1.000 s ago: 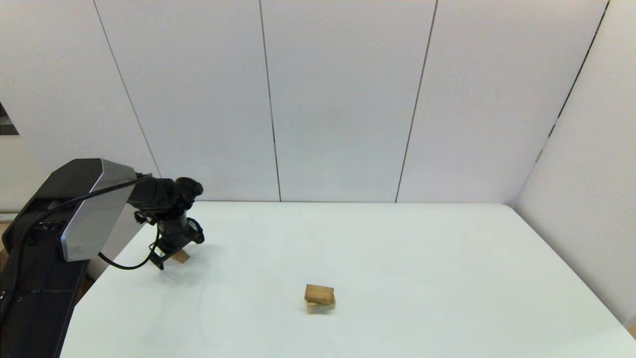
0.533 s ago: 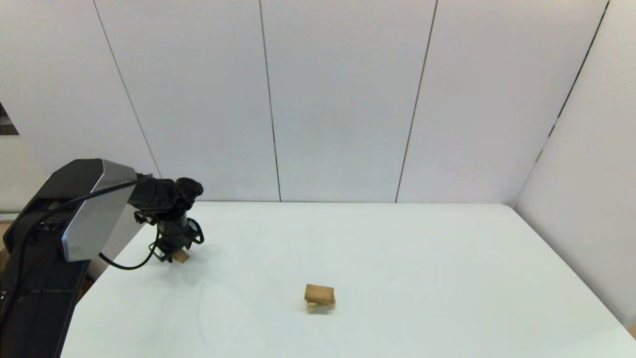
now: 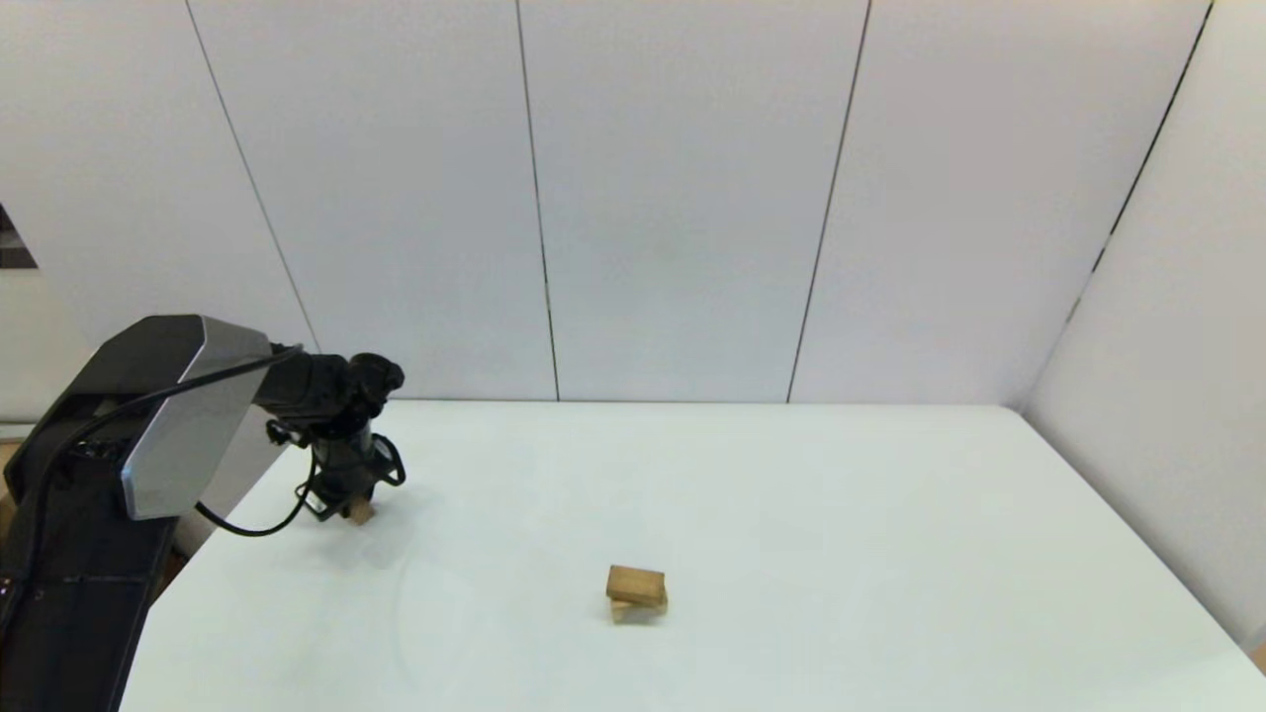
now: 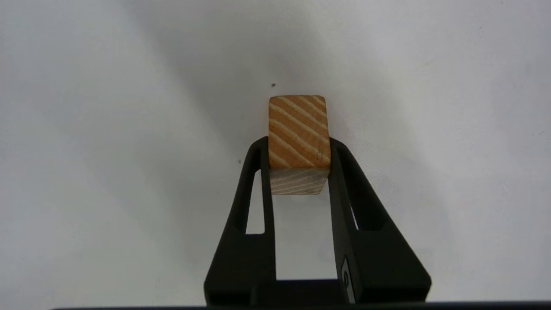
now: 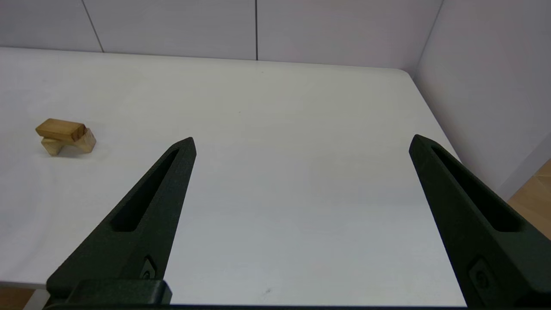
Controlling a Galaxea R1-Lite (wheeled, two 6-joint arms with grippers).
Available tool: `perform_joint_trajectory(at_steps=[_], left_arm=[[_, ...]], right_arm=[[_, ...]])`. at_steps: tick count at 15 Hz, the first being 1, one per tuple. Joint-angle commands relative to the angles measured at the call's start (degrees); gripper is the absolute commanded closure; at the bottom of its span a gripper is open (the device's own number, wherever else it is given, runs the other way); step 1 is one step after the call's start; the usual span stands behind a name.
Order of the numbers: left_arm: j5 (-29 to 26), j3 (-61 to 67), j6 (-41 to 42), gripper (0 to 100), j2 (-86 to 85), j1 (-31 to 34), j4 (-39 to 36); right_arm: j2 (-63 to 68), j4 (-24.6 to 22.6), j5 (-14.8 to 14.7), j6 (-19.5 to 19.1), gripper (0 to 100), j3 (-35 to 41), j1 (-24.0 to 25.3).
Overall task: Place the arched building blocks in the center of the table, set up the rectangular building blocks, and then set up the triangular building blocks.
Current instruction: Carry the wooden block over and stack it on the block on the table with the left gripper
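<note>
The left gripper point(image 4: 299, 157) is down at the far left of the white surface point(image 3: 791, 514), its fingers point(image 4: 260, 181) pressed against both sides of the triangular block point(image 4: 299, 133), which appears to rest on the surface. Near the middle, the rectangular block point(image 3: 635, 584) lies on top of the arched block point(image 3: 633, 612). The right gripper point(image 5: 301, 144) hovers spread wide over the surface's right part, holding nothing.

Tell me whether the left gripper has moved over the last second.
Yes. The left gripper has closed on the triangular block, while the stacked blocks at the table's centre stayed put.
</note>
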Motion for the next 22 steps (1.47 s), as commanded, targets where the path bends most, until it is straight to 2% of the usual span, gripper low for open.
perform_joint_trajectory(at_steps=[1, 3, 6, 7, 9, 11, 13, 16, 19, 22], left_arm=[[-2.99, 0.42, 0.73, 100, -10.39, -4.05, 3.75], [-4.75, 0.07, 6.88, 100, -17.07, -7.83, 5.24], [-5.02, -0.81, 20.68, 100, -23.31, -13.63, 7.70], [-6.60, -0.98, 26.04, 100, -24.45, -14.86, 9.02], [-13.98, -1.25, 36.06, 100, -27.26, -16.70, 11.39], [-23.91, -2.13, 50.74, 100, -29.11, -17.67, 16.14], [-29.10, -3.27, 62.08, 100, -28.93, -18.46, 19.74], [-31.56, -3.27, 77.72, 100, -27.09, -20.39, 23.08], [-33.93, -4.32, 87.65, 100, -23.57, -21.10, 22.91], [-35.25, -7.66, 92.84, 100, -19.62, -22.68, 22.91]], right_arm=[[0.07, 0.03, 0.00, 0.00, 0, -0.01, 0.01], [0.07, 0.03, 0.00, 0.00, 0, -0.01, 0.01], [0.07, 0.03, 0.00, 0.00, 0, -0.01, 0.01], [0.07, 0.03, 0.00, 0.00, 0, -0.01, 0.01], [0.07, 0.03, 0.00, 0.00, 0, -0.01, 0.01], [0.07, 0.03, 0.00, 0.00, 0, -0.01, 0.01], [0.07, 0.03, 0.00, 0.00, 0, -0.01, 0.01], [0.07, 0.03, 0.00, 0.00, 0, -0.01, 0.01], [-0.01, 0.03, 0.00, 0.00, 0, -0.01, 0.01], [0.07, 0.03, 0.00, 0.00, 0, -0.01, 0.01]])
